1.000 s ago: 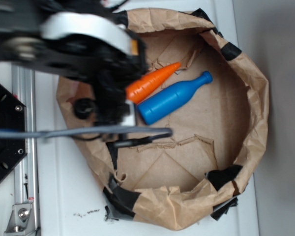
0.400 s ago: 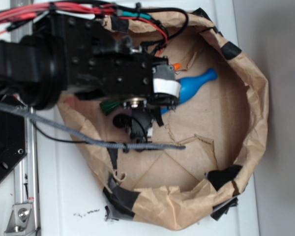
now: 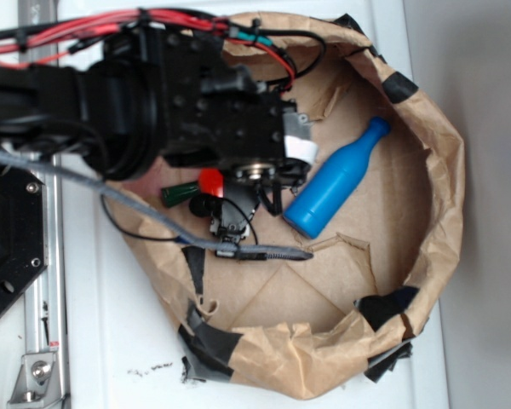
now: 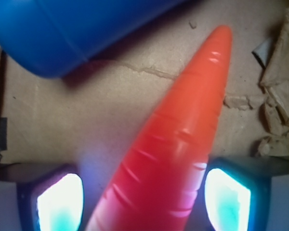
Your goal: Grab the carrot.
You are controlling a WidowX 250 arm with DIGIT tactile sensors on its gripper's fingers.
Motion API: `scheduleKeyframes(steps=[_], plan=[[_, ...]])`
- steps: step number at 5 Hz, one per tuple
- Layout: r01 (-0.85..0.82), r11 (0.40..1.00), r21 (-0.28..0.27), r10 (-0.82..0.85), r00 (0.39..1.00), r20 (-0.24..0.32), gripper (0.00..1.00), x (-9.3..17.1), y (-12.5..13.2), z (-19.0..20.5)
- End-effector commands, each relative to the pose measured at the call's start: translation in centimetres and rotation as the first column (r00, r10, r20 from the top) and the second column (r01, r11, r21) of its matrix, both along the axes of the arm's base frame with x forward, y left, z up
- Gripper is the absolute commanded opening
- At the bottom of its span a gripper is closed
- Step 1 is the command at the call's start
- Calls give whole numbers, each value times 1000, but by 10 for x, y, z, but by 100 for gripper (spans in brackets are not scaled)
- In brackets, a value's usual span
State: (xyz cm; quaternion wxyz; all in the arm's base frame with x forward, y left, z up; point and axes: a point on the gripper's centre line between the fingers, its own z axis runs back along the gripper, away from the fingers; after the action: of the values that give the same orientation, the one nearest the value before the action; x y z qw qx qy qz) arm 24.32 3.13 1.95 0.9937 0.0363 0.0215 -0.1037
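Gripper (image 4: 144,195) pads are spread astride the carrot (image 4: 176,139); slick, rigid, light plastic is best clamped mid-body.

A white tabletop (image 3: 111,341) carries a shallow tray of crumpled brown paper (image 3: 443,196), its rim patched with black tape; on the tray's cardboard floor lie a blue bottle (image 3: 336,181) toward the right and the carrot (image 4: 173,144) just beside it, left of centre.

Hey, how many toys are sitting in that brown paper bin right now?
2. The carrot lies between the gripper fingers; the blue bottle lies just beside it. The arm may hide others.
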Motion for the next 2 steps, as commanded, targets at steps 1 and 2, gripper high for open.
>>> scheduleKeyframes(steps=[1,2], plan=[[-102,992,72,99,994,49,0,23,19,7],[-132,989,73,129,991,45,0,30,22,12]])
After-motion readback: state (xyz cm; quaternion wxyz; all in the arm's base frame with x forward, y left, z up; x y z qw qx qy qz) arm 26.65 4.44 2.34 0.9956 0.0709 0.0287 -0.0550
